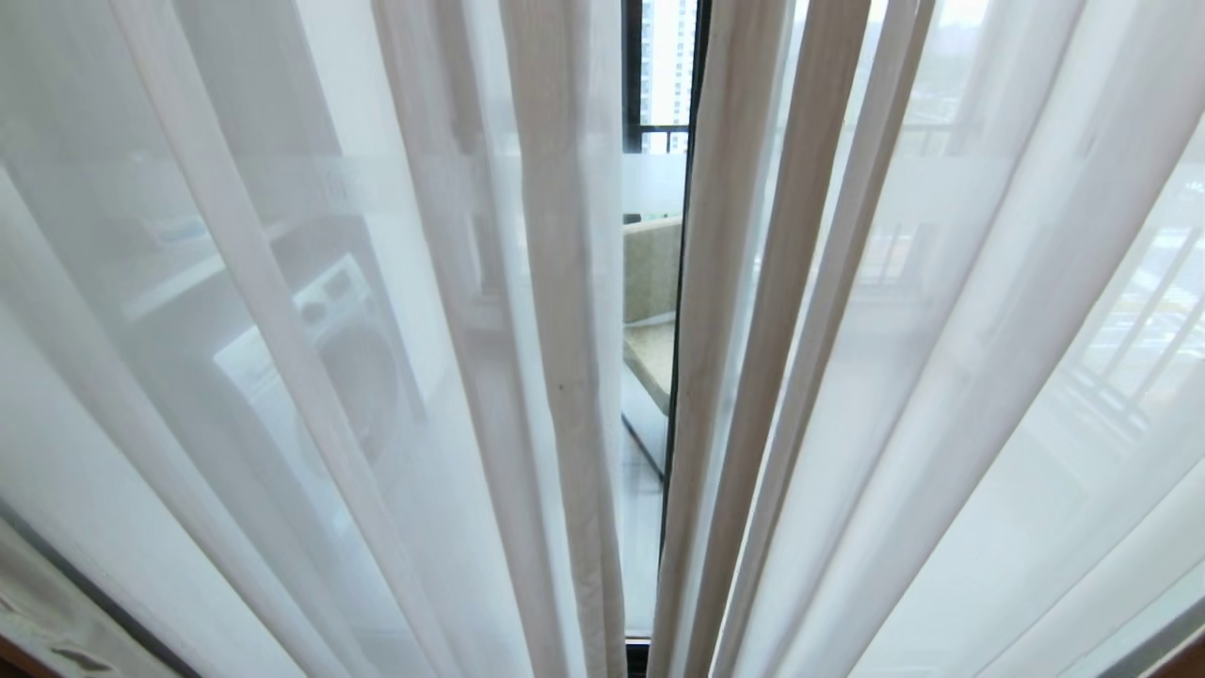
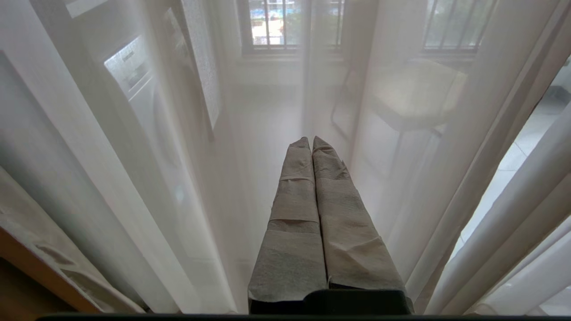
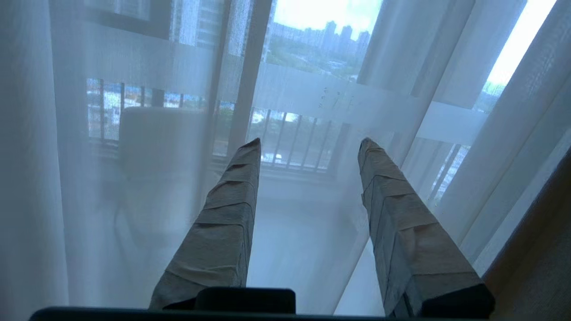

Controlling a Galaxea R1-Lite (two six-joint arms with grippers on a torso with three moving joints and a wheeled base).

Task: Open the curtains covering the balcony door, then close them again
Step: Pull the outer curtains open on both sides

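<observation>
White sheer curtains hang in folds across the head view, one panel on the left (image 1: 282, 330) and one on the right (image 1: 941, 330). A narrow gap stays between them. Through it shows the balcony door's black frame (image 1: 680, 330) and frosted band (image 1: 654, 184). Neither arm appears in the head view. My left gripper (image 2: 311, 140) is shut and empty, its taped fingers pointing at the sheer fabric (image 2: 134, 156). My right gripper (image 3: 311, 142) is open, fingers well apart, with nothing between them. Sheer curtain (image 3: 156, 147) hangs just ahead of its fingertips.
Behind the left sheer stands a washing machine (image 1: 348, 339). A padded seat (image 1: 651, 282) and the black outer railing (image 1: 664, 137) show through the gap. Thick beige fabric (image 2: 44, 263) bunches low beside the left arm. A wooden surface (image 3: 535, 249) lies beside the right gripper.
</observation>
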